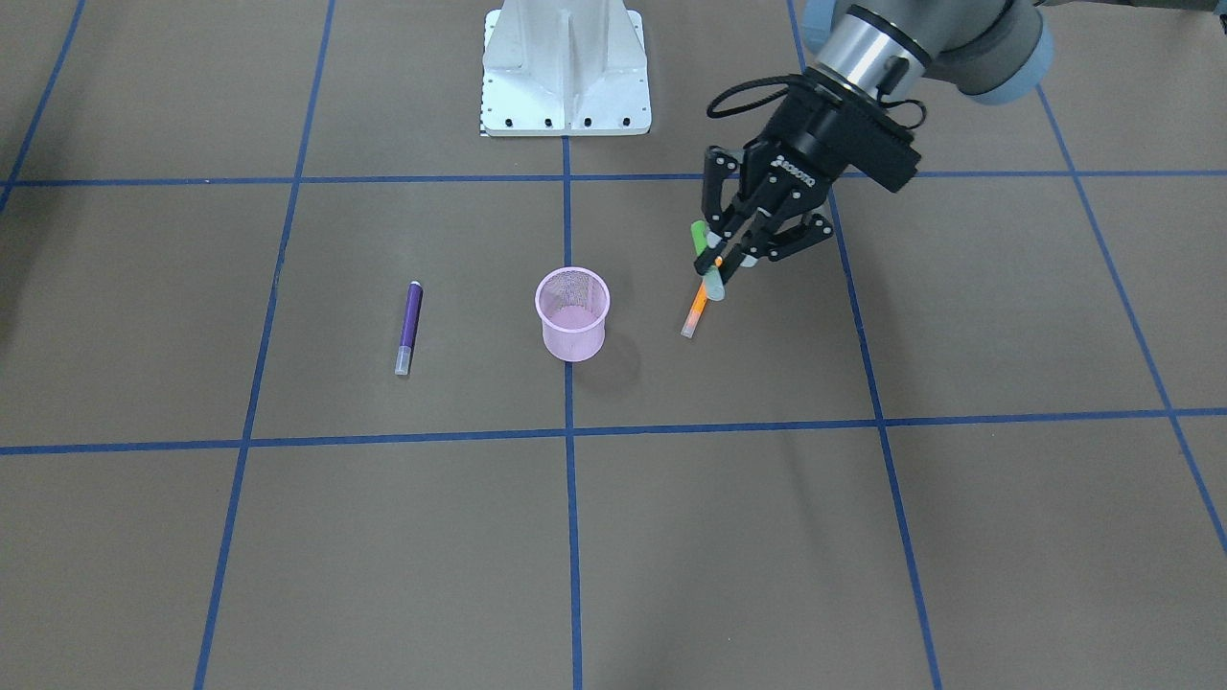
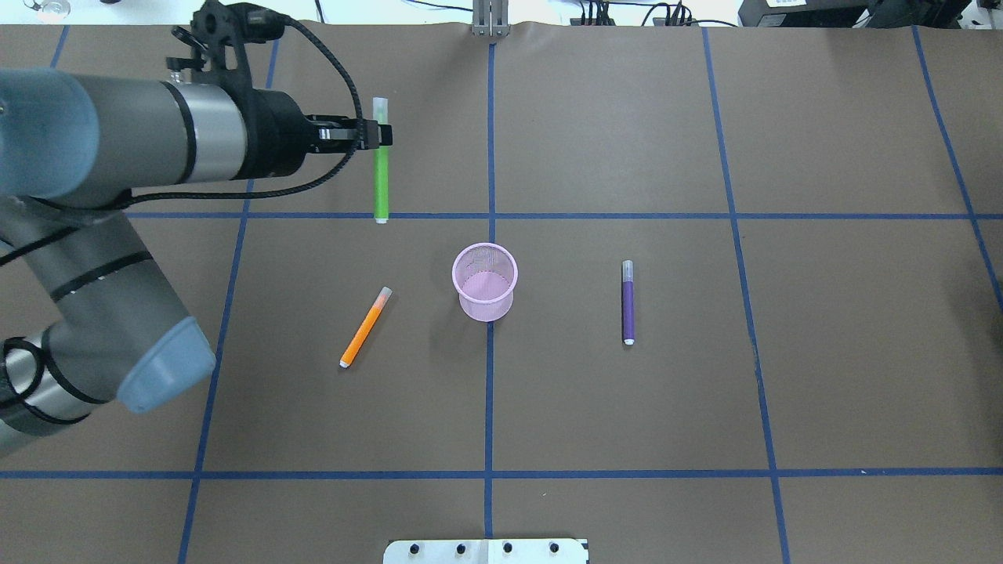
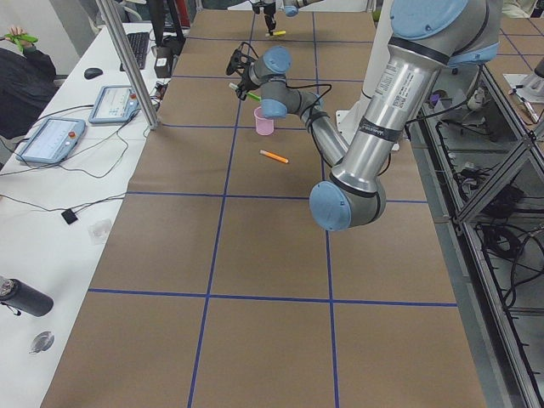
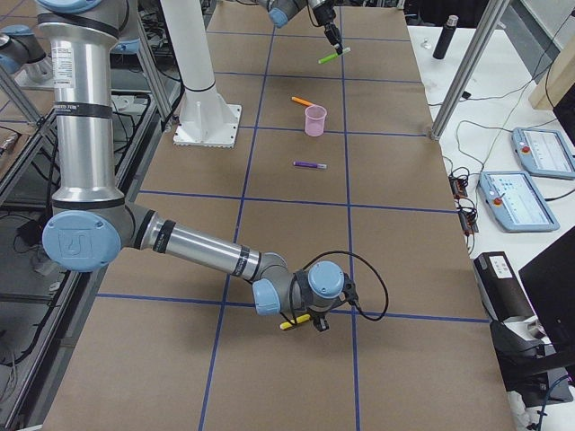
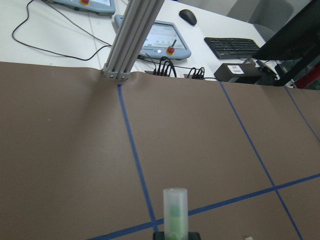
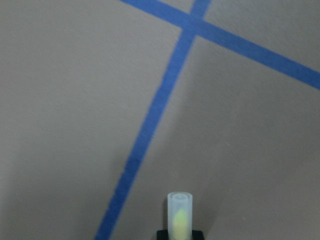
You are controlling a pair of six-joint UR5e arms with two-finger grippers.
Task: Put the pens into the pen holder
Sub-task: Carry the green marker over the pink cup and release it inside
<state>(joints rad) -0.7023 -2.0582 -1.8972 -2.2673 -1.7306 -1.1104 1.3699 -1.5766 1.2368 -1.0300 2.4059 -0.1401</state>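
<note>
My left gripper point(image 2: 382, 135) is shut on the green pen point(image 2: 381, 176) near its pale cap and holds it above the table, left of and beyond the pink mesh pen holder point(image 2: 485, 280). In the left wrist view the capped end point(image 5: 175, 207) sticks out from the jaws. The orange pen point(image 2: 364, 327) lies on the table left of the holder, and the purple pen point(image 2: 628, 301) lies to its right. In the front view the left gripper point(image 1: 724, 259) hangs over the orange pen point(image 1: 697, 309). My right gripper point(image 6: 180, 233) is low, far down the table, shut on a yellow pen point(image 6: 180, 215).
Blue tape lines point(image 2: 490, 392) grid the brown table. The white robot base point(image 1: 566, 67) stands on the near side of the holder. Beyond the far edge are an aluminium post point(image 5: 132, 40), teach pendants and cables. The right arm point(image 4: 180, 242) stretches low across the table's right end.
</note>
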